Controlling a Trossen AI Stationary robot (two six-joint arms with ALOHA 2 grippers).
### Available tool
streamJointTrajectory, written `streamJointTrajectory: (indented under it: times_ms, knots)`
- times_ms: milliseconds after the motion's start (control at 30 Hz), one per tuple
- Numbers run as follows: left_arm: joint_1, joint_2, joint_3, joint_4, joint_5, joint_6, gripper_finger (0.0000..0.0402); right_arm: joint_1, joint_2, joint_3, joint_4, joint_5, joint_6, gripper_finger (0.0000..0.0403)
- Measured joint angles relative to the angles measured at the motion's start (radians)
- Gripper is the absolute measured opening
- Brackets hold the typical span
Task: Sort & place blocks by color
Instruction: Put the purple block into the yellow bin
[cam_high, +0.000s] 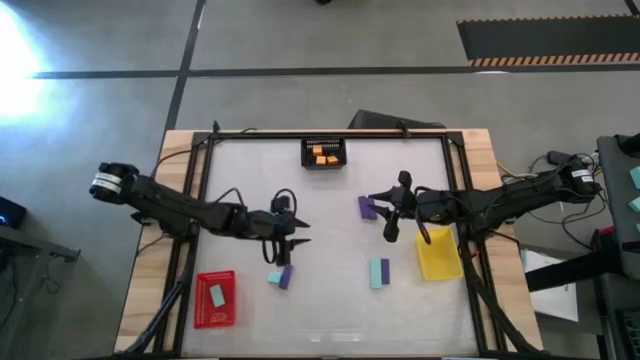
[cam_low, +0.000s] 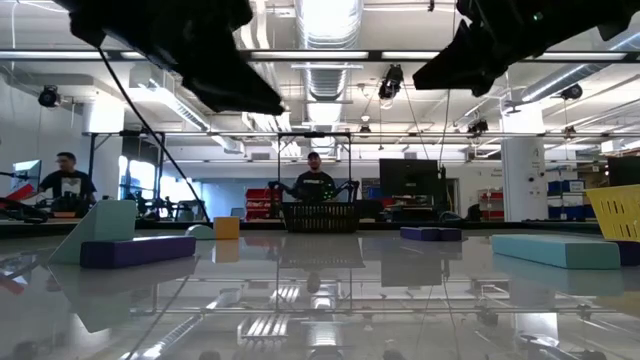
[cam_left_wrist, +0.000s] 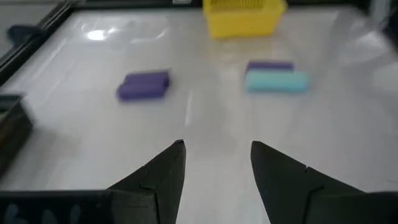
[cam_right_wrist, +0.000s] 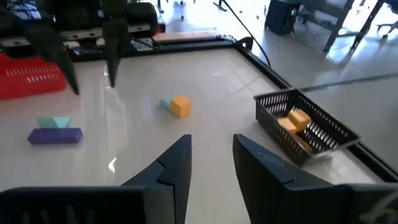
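Note:
My left gripper (cam_high: 298, 240) hovers open over the table's left-middle, pointing toward the right edge; nothing is between its fingers (cam_left_wrist: 214, 165). My right gripper (cam_high: 382, 214) hovers open at the right-middle, pointing left, fingers empty (cam_right_wrist: 211, 155). A purple block (cam_high: 367, 207) lies just under and beside it. A teal and a purple block (cam_high: 379, 272) lie together near the yellow tray (cam_high: 438, 255). Another teal-purple pair (cam_high: 280, 277) lies below my left gripper. An orange cube beside a teal block (cam_right_wrist: 180, 106) rests on the table. Orange blocks sit in the black tray (cam_high: 323, 153), and a teal block (cam_high: 217, 296) sits in the red tray.
The red tray (cam_high: 214, 298) stands at the near left, the yellow tray at the right edge, the black tray at the far middle. A dark frame (cam_high: 190, 190) runs around the glossy tabletop. People stand in the room beyond the far edge (cam_low: 315, 180).

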Motion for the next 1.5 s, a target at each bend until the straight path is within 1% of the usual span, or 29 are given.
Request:
streamJointTrajectory:
  times_ms: [167,367,433,700,833,967,1033,1267,1367,1500]
  knots:
    - [0.000,-0.056,-0.006,-0.140,-0.115,-0.011,0.0166,-0.002,0.000,0.000,-0.001,0.000,-0.016,0.0107]
    - [0.002,-0.073,-0.039,-0.159,-0.238,-0.011,0.0166,-0.002,0.000,0.000,-0.002,0.000,-0.016,0.0107]
    - [0.006,-0.072,-0.057,-0.159,-0.263,-0.011,0.0166,-0.002,0.005,0.000,-0.002,0.000,-0.007,0.0107]
    - [0.020,-0.051,-0.074,-0.163,-0.280,-0.060,0.0166,-0.002,0.015,0.000,-0.010,0.001,0.059,0.0107]
    - [0.020,-0.055,-0.074,-0.162,-0.280,-0.028,0.0166,-0.002,0.015,0.000,0.008,0.001,0.119,0.0107]
    - [0.020,-0.057,-0.073,-0.160,-0.283,0.021,0.0166,0.002,0.015,0.006,0.047,-0.001,0.134,0.0107]
    - [0.021,-0.058,-0.073,-0.160,-0.285,0.043,0.0166,0.007,0.015,0.012,0.051,-0.024,0.154,0.0107]
    - [0.031,-0.058,-0.073,-0.159,-0.289,0.077,0.0166,0.022,0.018,0.030,0.051,-0.025,0.201,0.0107]
    - [0.034,-0.058,-0.073,-0.158,-0.289,0.077,0.0166,0.022,0.038,0.051,0.051,-0.018,0.204,0.0107]
    - [0.034,-0.058,-0.073,-0.153,-0.290,0.076,0.0166,0.022,0.100,0.098,0.050,-0.017,0.183,0.0107]
